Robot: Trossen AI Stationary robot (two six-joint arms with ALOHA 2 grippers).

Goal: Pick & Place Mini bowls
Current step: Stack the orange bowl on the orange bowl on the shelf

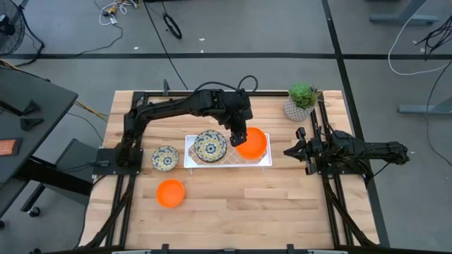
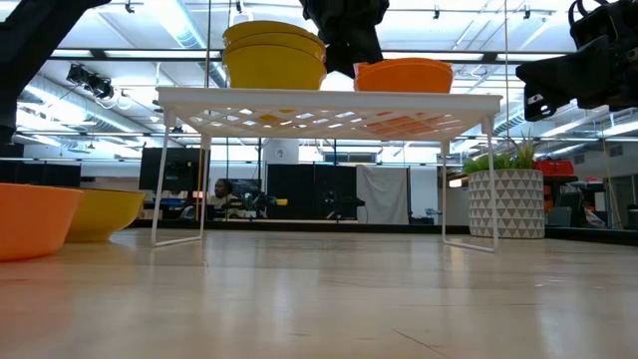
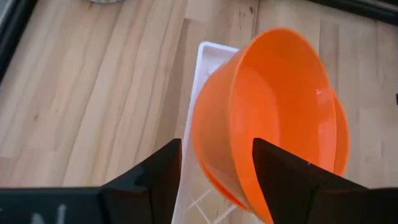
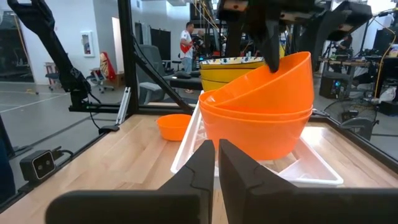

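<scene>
Wooden table [image 1: 282,197] under me, white rack [image 1: 263,163] mid-board. Top orange bowl [image 1: 253,141] sits tilted in its stack there: light, slick, best pinched at the rim. My left gripper [image 1: 239,135] straddles that rim, jaws parted, gripping nothing.

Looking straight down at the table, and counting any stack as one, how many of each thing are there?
Orange bowls or stacks: 2
Floral bowls or stacks: 2
White wire rack: 1
Potted plant: 1
Total: 6
</scene>
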